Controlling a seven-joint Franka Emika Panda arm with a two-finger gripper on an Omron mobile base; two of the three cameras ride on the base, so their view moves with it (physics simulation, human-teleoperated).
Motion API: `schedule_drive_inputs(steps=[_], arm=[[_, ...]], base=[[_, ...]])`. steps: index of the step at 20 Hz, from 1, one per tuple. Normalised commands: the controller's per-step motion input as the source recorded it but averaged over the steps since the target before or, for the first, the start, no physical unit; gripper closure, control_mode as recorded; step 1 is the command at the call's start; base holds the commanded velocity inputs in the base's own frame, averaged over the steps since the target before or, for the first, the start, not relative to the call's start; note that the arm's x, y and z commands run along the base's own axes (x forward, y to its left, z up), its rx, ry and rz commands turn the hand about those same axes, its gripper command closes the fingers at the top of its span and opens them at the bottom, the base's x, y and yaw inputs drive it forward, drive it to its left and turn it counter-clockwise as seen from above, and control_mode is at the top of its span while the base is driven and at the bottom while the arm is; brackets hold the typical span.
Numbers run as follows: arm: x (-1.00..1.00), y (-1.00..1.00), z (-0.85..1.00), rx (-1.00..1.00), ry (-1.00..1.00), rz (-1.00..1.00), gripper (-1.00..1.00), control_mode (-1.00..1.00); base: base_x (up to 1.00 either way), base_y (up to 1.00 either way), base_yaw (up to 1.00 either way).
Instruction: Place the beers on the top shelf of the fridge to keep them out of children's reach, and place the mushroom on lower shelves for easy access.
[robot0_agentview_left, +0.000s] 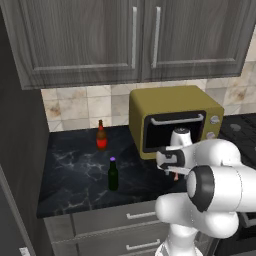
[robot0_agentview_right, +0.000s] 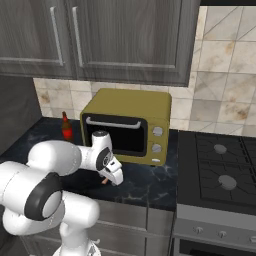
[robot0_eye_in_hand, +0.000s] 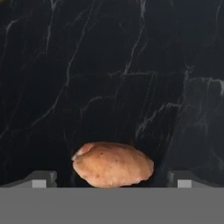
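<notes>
A white robot arm reaches down over a black marble-patterned counter (robot0_agentview_left: 75, 165) in a kitchen with dark grey cabinets. Its two-finger gripper (robot0_eye_in_hand: 111, 178) hangs low over the small reddish-brown mushroom (robot0_eye_in_hand: 112, 163), which lies on the counter in front of a mustard-yellow toaster oven (robot0_agentview_left: 175, 120). In the hand view, the mushroom sits squarely between the two light grey fingertips (robot0_eye_in_hand: 37, 178), one on each side, with a clear gap on both sides. The jaws are spread wide and hold nothing.

The mushroom's cap lies with its long axis running across the gap, from one fingertip toward the other. The jaws would therefore close along its length, not across its narrow side. It lies straight ahead of the hand, so the move to come looks like a short drop, then a squeeze.

The two beers stand upright, well off to the arm's left. The brown bottle with a red label (robot0_agentview_left: 101, 135) is near the tiled wall. The dark green bottle with a purple cap (robot0_agentview_left: 113, 174) is nearer the counter's front edge.
</notes>
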Motion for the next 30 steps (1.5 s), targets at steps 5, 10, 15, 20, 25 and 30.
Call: schedule_drive_inputs(steps=[5, 10, 15, 20, 25, 30], arm=[[0.07, 0.0, -0.19, 0.0, 0.0, 0.0, 1.0, -1.0], [0.02, 0.0, -0.11, 0.0, 0.0, 0.0, 1.0, -1.0], [0.0, 0.0, 0.0, 0.0, 0.0, 0.0, 1.0, -1.0], [-0.03, 0.0, 0.01, 0.0, 0.0, 0.0, 1.0, -1.0], [-0.39, 0.0, 0.65, 0.0, -0.12, 0.11, 1.0, -1.0], [-0.68, 0.0, 1.0, 0.0, -0.28, 0.19, 1.0, -1.0]], base=[[0.0, 0.0, 0.0], [0.0, 0.0, 0.0], [0.0, 0.0, 0.0], [0.0, 0.0, 0.0], [0.0, 0.0, 0.0], [0.0, 0.0, 0.0]])
